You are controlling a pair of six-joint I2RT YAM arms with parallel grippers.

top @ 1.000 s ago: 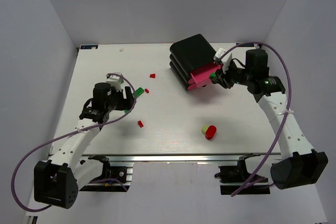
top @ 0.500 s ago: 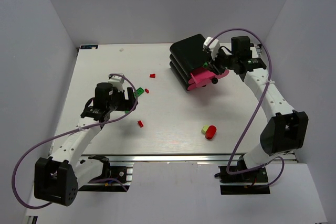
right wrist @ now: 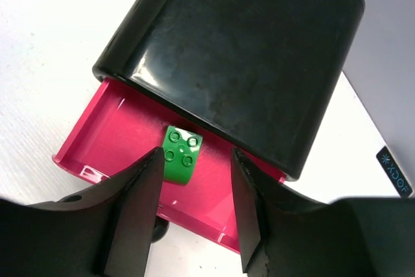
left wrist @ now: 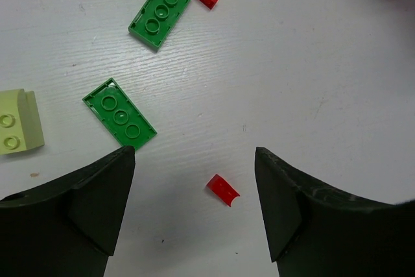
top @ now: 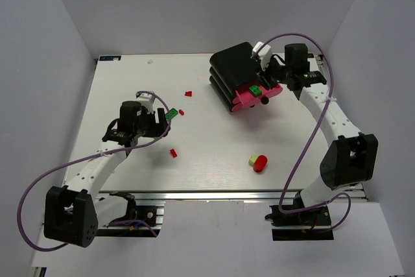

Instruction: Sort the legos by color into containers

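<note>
Pink drawer open; single green brick lying inside.

Two arms, left arm and right arm: white moulded link shells, black joint housings, one large black joint block at the end farthest from the fingers. Lilac cable looping out well behind the fingers on each arm and running back along the white links. Small white box just behind the fingers. Left gripper: two matte black wedge fingers, faintly scuffed. Right gripper: similar black fingers, rounded edges, slight sheen.
</note>
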